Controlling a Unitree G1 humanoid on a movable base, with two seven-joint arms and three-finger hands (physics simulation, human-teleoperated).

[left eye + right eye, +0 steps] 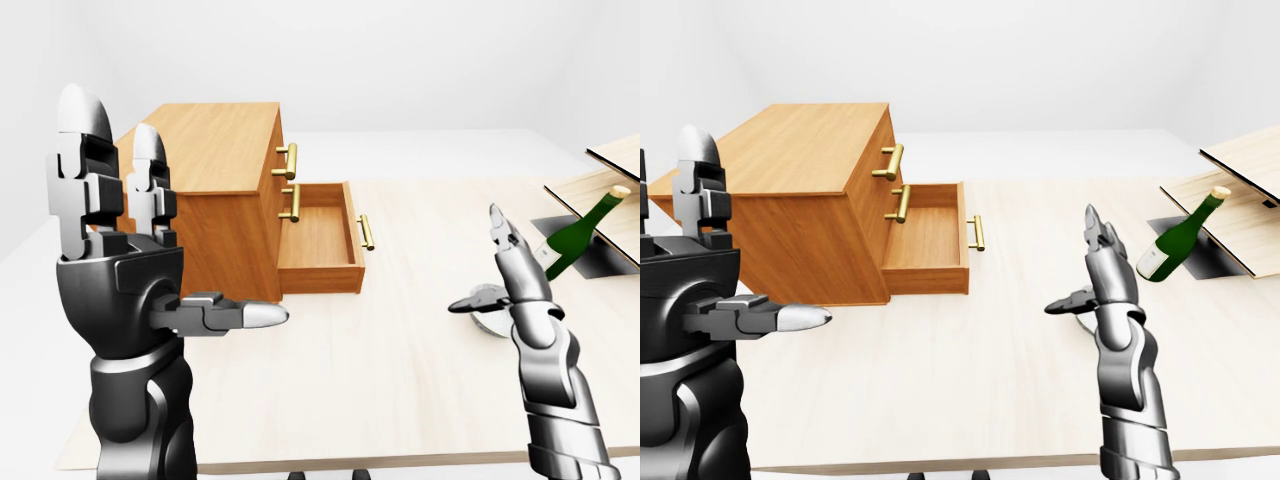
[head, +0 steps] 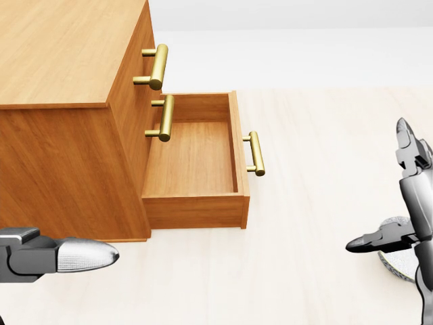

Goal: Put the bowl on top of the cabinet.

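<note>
White walls and a pale wooden table (image 1: 400, 380) fill your views, and nothing on it carries a label or writing you can read. Your bowl (image 2: 399, 261) is only partly in sight: a grey speckled rim on the tabletop at the lower right of the head view, just behind and below your right hand (image 1: 505, 275). That hand is raised with its fingers spread apart, thumb pointing toward the view's left, gripping nothing; whether a fingertip touches the bowl you cannot tell.

One cabinet (image 1: 210, 190) stands at the left of the table, well apart from the bowl. Its flat top is bare wood. It has three brass handles (image 2: 157, 66), one per drawer front, and the lowest drawer (image 2: 196, 159) is pulled out, showing a bare wooden floor inside.

Your left hand (image 1: 125, 240) stands upright at the left of the left-eye view, two fingers straight up and the thumb out sideways toward the drawer, spread and holding nothing.

At the far right, one green bottle (image 1: 580, 235) leans tilted against slanted wooden boards (image 1: 610, 185) beside a dark rectangular opening (image 1: 1200, 250) in the table.
</note>
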